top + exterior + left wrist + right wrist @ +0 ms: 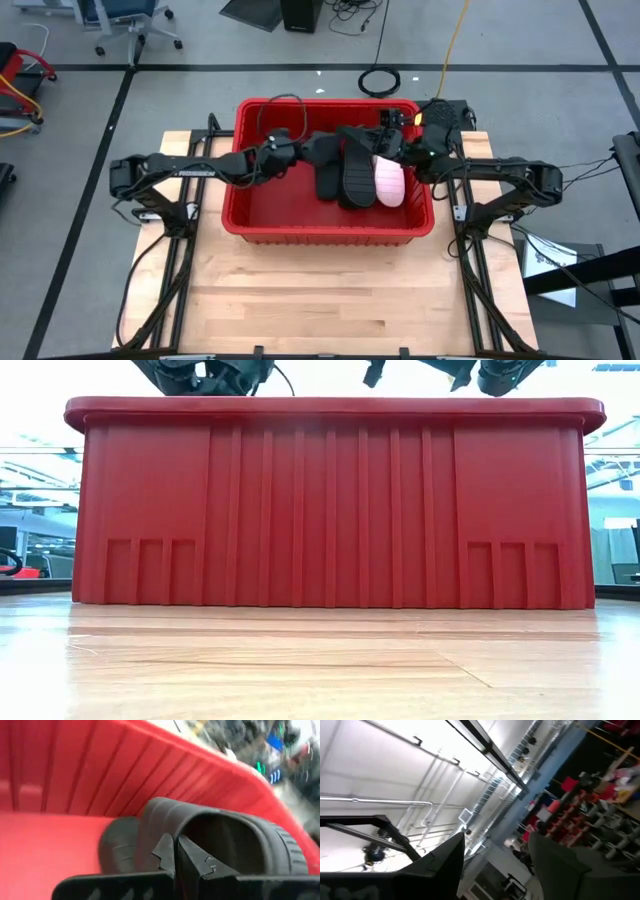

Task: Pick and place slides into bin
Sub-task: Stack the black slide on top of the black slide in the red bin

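The red bin (300, 222) stands at the far side of the table and fills the low view (330, 500). In it lie black slides (342, 180) and a pale pink slide (390, 183), side by side toward its right end. My left gripper (176, 851) reaches into the bin from the left (325, 150) and is shut at the strap of a black slide (225, 835). My right gripper (497, 865) is open and empty over the bin's far middle part, tipped up toward the ceiling. My left gripper's fingertips (165, 851) close together at the strap's near edge (181, 831), at one side of the black slide. The fingers hide the place of contact, so how much of the strap is between them cannot be told. The slide sits low inside the bin, near its far wall.
The bin's rim (330, 408) stands high above the wooden table (330, 290), which is bare on the near side. Both arms' frames (170, 210) flank the bin. A cable coil (380, 80) lies on the floor beyond the table.
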Controlling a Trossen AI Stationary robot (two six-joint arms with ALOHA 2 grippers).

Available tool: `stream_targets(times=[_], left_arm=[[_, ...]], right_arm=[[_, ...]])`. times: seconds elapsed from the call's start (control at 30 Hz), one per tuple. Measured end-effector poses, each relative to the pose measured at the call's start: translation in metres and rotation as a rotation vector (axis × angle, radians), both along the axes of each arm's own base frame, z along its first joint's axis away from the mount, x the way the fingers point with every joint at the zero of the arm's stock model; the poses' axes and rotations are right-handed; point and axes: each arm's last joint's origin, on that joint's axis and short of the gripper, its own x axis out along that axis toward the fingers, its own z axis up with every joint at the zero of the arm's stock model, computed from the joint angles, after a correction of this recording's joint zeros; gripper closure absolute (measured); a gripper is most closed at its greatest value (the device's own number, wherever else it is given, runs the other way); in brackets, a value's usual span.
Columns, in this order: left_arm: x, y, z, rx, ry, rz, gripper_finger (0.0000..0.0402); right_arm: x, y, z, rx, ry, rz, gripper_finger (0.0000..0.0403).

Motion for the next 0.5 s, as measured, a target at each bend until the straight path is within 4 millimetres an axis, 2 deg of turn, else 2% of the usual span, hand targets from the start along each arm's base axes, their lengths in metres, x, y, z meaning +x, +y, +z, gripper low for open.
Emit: stream_targets(times=[0.23,0.37,0.5], left_arm=[[0.015,-0.004,-0.008,-0.106,-0.302,0.237,0.0401],[0.018,-0.013,-0.01,-0.135,-0.402,0.324,0.0401],[0.021,-0.023,-0.014,-0.151,-0.43,0.353,0.0401]], right_arm=[[-0.003,0.001,0.004,-0.003,-0.02,0.003,0.0193],[-0.005,0.001,0.006,0.02,-0.056,-0.006,0.0193],[-0.005,0.001,0.007,0.033,-0.065,-0.026,0.0193]])
